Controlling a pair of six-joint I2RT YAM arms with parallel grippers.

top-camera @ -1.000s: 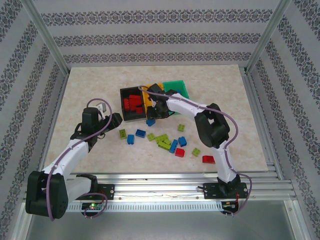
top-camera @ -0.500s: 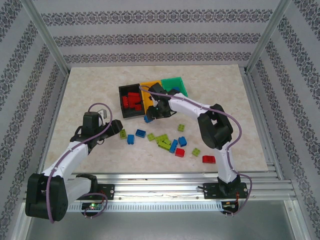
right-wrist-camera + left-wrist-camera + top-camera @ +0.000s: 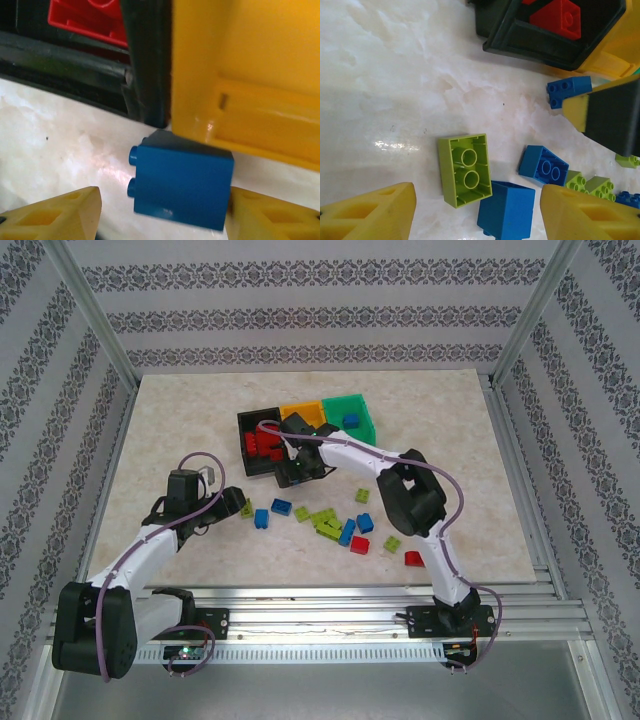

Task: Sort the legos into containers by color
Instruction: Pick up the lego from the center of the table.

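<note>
the desk [image 3: 395,75] looks like polished pale stone, glossy, with a bright glare patch. the legos [image 3: 465,170] are smooth, shiny moulded plastic. the containers [image 3: 260,60] are glossy hard plastic. the left claw [image 3: 479,212] has matt yellow fingers [image 3: 375,212]. the rail [image 3: 330,592] is dull, brushed metal.

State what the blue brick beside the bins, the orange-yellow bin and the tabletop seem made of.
Blue brick: likely hard moulded plastic, smooth, with crisp edges. Orange-yellow bin: plastic too, glossy, with highlights on its wall. Tabletop: marble-look veining, shiny; stone or laminate, unclear.
</note>
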